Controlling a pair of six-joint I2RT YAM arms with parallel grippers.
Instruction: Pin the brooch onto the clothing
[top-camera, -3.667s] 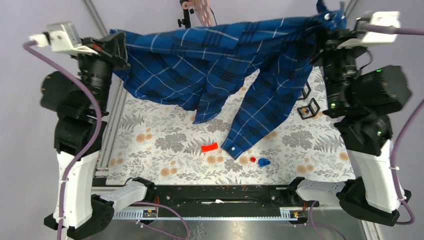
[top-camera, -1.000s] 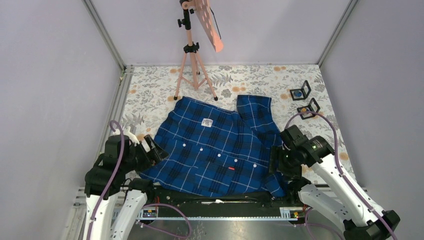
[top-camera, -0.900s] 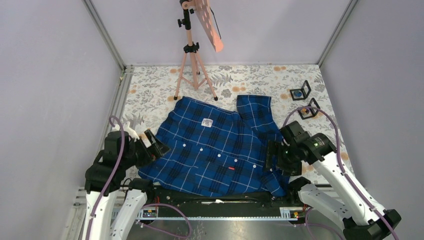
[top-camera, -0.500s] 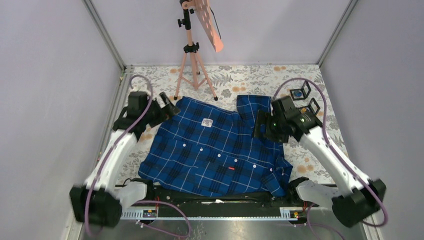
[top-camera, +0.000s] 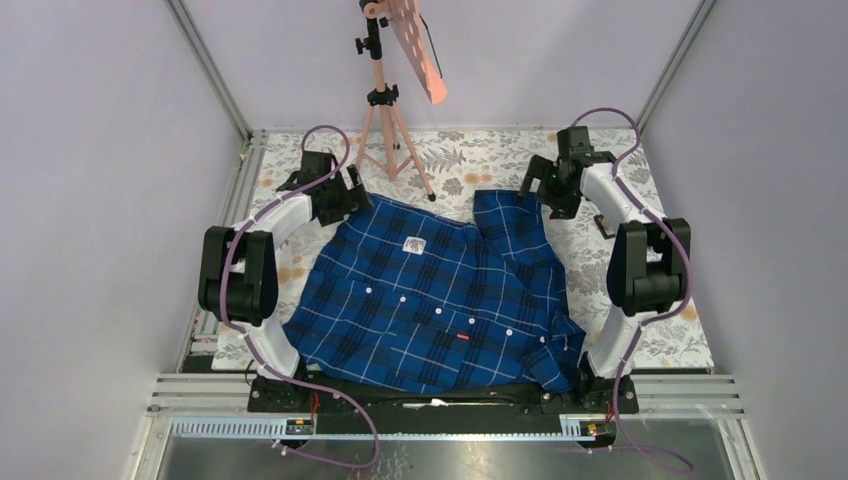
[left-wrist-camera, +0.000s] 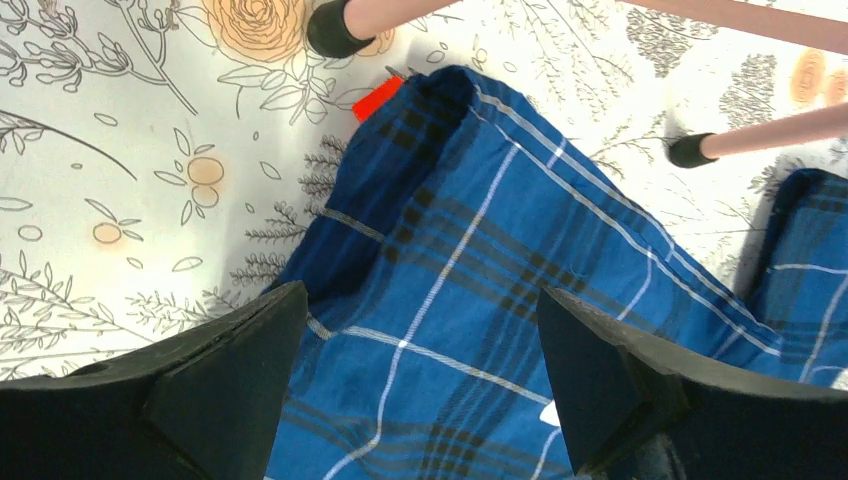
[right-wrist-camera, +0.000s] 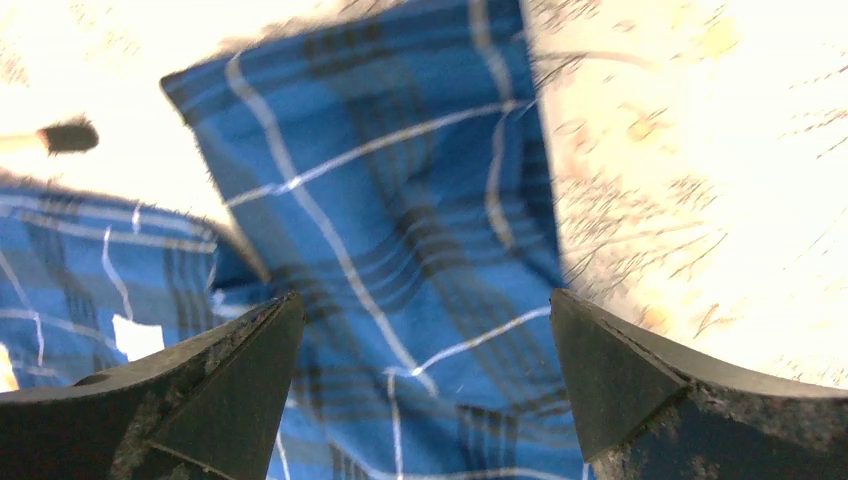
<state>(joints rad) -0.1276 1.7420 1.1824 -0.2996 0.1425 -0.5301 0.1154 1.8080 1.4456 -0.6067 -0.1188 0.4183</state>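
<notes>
Shirt (top-camera: 440, 300) flat on the counter (top-camera: 660, 330) (label up); left hand (left-wrist-camera: 418, 300) and right hand (right-wrist-camera: 425, 300) gape wide, empty, at its far corners.

Shirt (top-camera: 440, 300): dark-blue plaid, thin white check lines. Lies spread out flat on the floral desk (top-camera: 480, 160), near hem at the desk's near edge. White neck label (top-camera: 414, 244) faces up toward the far side. A row of white buttons (top-camera: 401, 299) runs slantwise across the middle, with a tiny red tag (top-camera: 462, 337) just below it. One plaid flap (top-camera: 510, 215) sticks out at the far right; some creases at the near right corner.
</notes>
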